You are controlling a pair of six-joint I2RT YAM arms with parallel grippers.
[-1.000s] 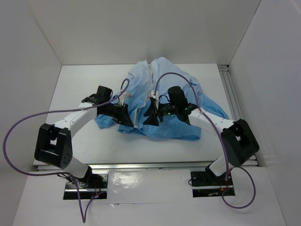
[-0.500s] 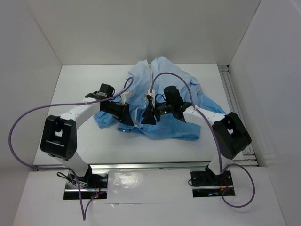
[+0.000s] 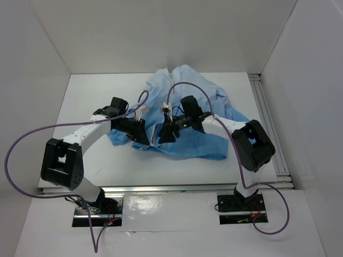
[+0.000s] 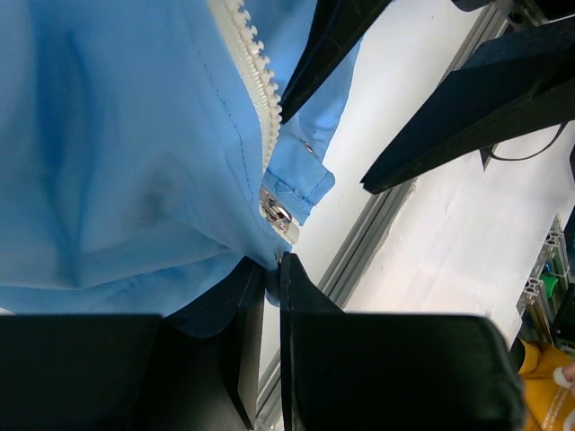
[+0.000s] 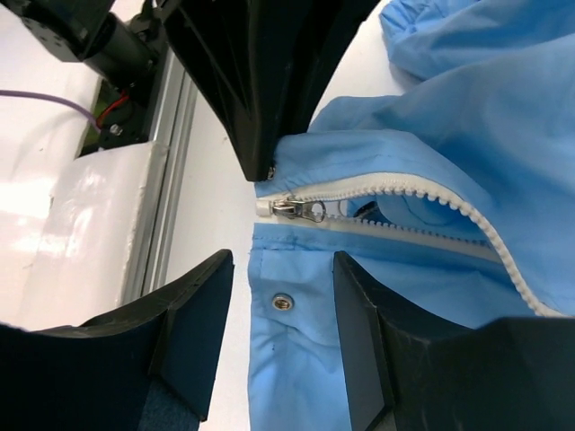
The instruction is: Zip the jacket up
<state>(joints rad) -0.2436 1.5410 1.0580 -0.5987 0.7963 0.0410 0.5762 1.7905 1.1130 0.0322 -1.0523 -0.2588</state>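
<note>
The light-blue jacket (image 3: 201, 101) lies crumpled at the middle back of the table, front open. My left gripper (image 3: 142, 138) is shut on the bottom hem corner of the jacket (image 4: 135, 135), right beside the metal zipper slider (image 4: 278, 214) at the foot of the white zipper strip (image 4: 256, 81). My right gripper (image 3: 165, 136) is open just to its right. In the right wrist view its fingers (image 5: 202, 323) straddle the other hem corner with its snap button (image 5: 282, 301), just below the slider (image 5: 296, 208). The zipper teeth (image 5: 449, 202) are parted above it.
An aluminium rail (image 3: 161, 188) runs along the table's near edge and another (image 3: 263, 112) along its right side. White walls enclose the back and sides. Purple cables (image 3: 32, 139) loop over both arms.
My right gripper has moved left, close to the left gripper at the jacket's bottom hem. The left gripper has stayed on the hem with only small shifts.
</note>
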